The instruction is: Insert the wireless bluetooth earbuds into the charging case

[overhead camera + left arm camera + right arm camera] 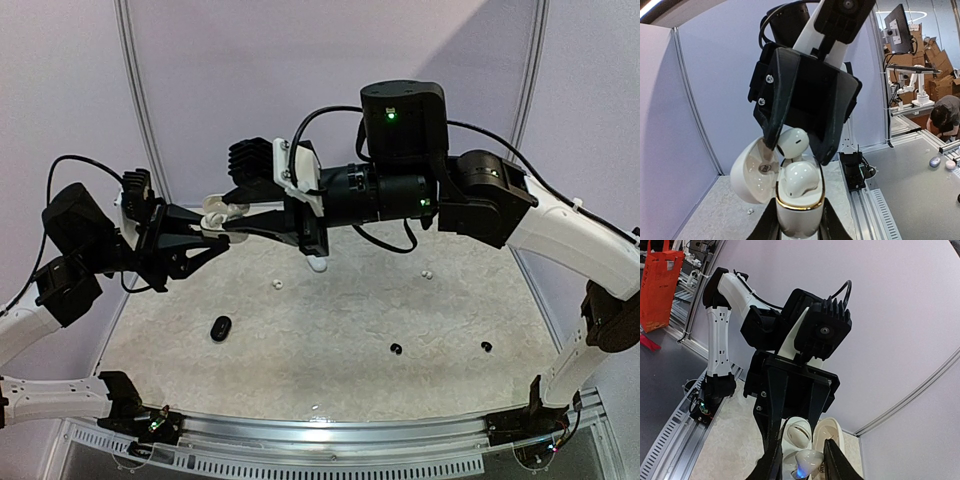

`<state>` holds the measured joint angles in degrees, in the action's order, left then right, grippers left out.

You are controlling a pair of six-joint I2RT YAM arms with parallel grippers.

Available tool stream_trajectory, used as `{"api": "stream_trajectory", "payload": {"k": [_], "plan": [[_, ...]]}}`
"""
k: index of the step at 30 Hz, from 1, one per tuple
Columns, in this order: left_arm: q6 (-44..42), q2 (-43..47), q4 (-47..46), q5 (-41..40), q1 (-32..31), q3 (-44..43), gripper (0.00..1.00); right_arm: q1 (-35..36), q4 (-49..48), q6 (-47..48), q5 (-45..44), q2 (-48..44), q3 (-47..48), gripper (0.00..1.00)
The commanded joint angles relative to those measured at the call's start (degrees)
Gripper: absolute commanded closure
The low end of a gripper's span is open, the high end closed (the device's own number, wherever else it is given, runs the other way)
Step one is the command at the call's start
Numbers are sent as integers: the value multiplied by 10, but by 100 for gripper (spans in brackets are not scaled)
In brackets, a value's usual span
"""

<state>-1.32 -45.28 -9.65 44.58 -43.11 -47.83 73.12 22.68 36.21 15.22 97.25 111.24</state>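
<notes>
Low in the left wrist view, the left gripper (797, 231) clamps the open charging case (796, 212). Above it, the right gripper (796, 152) opens around a glossy earbud (792, 141); it is probably light and slippery.

Light is soft and diffuse, from overhead. The top view is evenly lit, with a lilac cast on the backdrop (200, 80) and a darker wedge above the far right corner of the worktop (330, 350). Worktop shadows are faint and soft-edged. In the left wrist view the ceiling light strip (650, 7) is blown out, and there are small specular spots on the earbud (792, 141) and charging case (795, 210). Wide-angle distortion bends the wall post (695, 100). In the right wrist view a blue LED (799, 473) glows at the bottom, and the nearest parts are slightly soft.
</notes>
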Motion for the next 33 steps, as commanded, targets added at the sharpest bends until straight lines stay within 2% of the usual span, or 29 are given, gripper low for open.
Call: {"api": "stream_trajectory", "payload": {"k": [1, 15, 22, 29, 31, 33], "plan": [[8, 11, -36, 12, -7, 2, 100, 0, 24, -8, -25, 10, -13, 69], [24, 10, -36, 4, -7, 3, 100, 0, 21, 1, -32, 15, -11, 57], [45, 8, -33, -22, -7, 13, 100, 0, 12, -13, -6, 12, 10, 56], [9, 10, -9, -78, -6, 27, 100, -1, -66, -90, 41, -17, 15, 55], [-21, 9, 1, -83, -6, 29, 100, -2, -89, -125, 33, -24, 20, 54], [-56, 9, 8, -82, -7, 31, 100, -3, -104, -159, -12, -23, 25, 54]]}}
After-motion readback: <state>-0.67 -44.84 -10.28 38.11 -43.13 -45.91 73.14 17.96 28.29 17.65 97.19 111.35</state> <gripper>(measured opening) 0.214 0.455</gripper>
